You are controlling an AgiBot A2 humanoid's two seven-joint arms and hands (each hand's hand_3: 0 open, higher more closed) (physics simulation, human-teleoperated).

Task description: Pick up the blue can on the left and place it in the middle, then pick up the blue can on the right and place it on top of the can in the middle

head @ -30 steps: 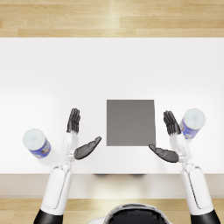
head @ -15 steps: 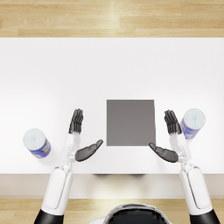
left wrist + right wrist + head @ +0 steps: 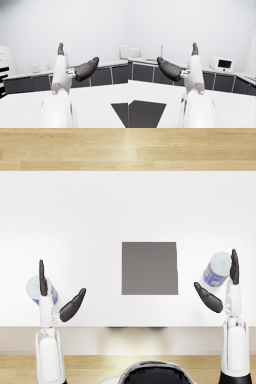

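Blue can on the left (image 3: pixel 36 289) upright on white table (image 3: pixel 100 213), partly behind left hand (image 3: pixel 56 298), thumb spread, empty. Right blue can (image 3: pixel 217 269) against right hand (image 3: pixel 223 285), likewise spread, ungripped. Grey square mat (image 3: pixel 149 268) between.

White table (image 3: pixel 100 213) fills most of the head view, with pale wood plank floor (image 3: pixel 125 148) showing beyond its far edge and again in a strip along the near side. Wrist views: plain light grey wall (image 3: pixel 82 25) above a run of dark grey base cabinets (image 3: pixel 143 73) with a pale worktop; on it a white microwave (image 3: pixel 222 63), a tap (image 3: pixel 161 50) over what looks like a sink, and another white boxy appliance (image 3: pixel 38 67) I can't identify. Light is even and soft, no windows in sight.
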